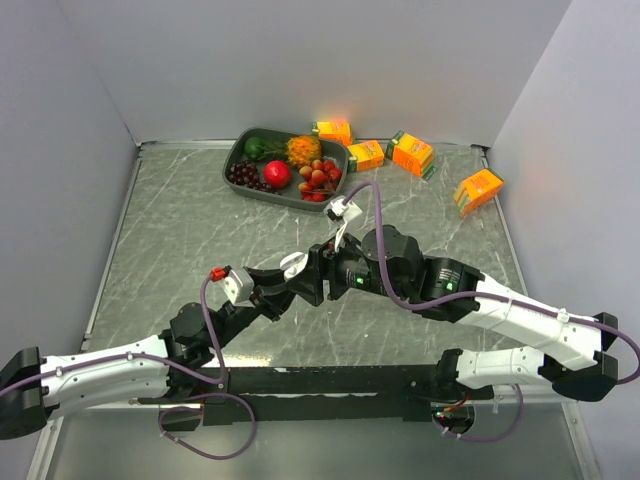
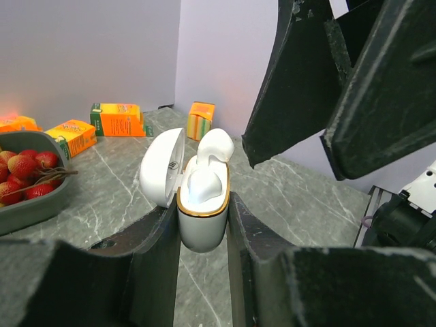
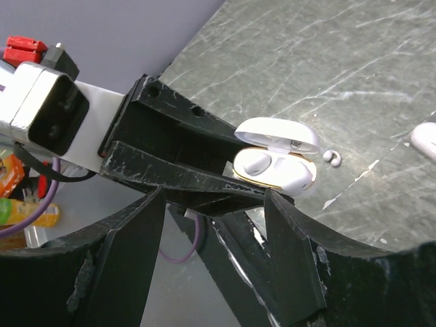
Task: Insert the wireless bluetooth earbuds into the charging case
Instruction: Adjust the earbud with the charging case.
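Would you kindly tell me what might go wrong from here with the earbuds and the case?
One earbud stands proud of the charging case; it may tip out or stop the lid closing. The left tool grips only the case's lower body, so a push from the open right tool might tilt it.

Top camera looks down; close wrist cameras share the charging case (image 2: pixel 202 228).

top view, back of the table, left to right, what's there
fruit tray → orange carton just off the tray's right end → orange carton with a green edge → orange carton alone near the right wall. The carton behind the tray overlaps it, so left out.
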